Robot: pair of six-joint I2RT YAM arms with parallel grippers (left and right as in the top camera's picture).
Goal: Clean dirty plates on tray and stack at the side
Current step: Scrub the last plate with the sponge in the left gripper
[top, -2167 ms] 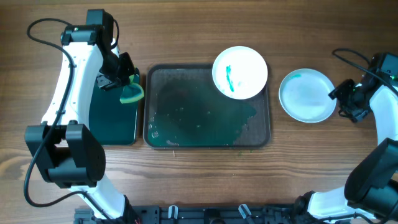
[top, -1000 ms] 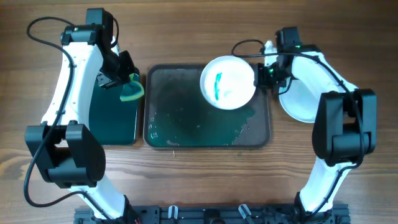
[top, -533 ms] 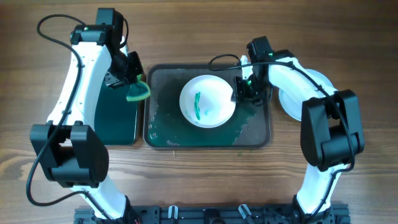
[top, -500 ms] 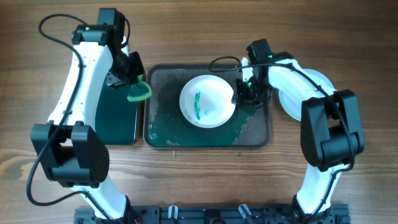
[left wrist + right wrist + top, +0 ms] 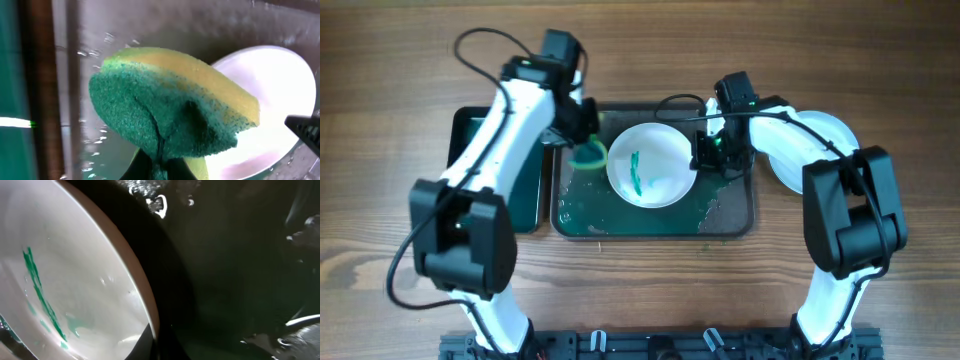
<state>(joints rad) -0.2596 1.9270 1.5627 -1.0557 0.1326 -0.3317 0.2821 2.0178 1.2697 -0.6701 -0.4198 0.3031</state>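
A white plate (image 5: 652,165) with a green smear (image 5: 42,295) lies in the middle of the wet dark tray (image 5: 620,218). My right gripper (image 5: 702,153) is shut on the plate's right rim; in the right wrist view (image 5: 165,347) its fingers pinch the plate (image 5: 75,280) at the edge. My left gripper (image 5: 582,140) is shut on a green and yellow sponge (image 5: 588,153) that hangs over the tray just left of the plate. In the left wrist view the sponge (image 5: 170,115) fills the middle, squeezed between the fingers (image 5: 162,167), with the plate (image 5: 270,100) to its right.
A second white plate (image 5: 780,165) sits on the wooden table right of the tray, partly covered by my right arm. A dark green mat (image 5: 528,200) lies left of the tray. Water film and droplets cover the tray floor (image 5: 240,280).
My left arm swung right, carrying the sponge from above the green mat to above the tray beside the plate. The right gripper pulled the plate from the tray's back corner to its middle.
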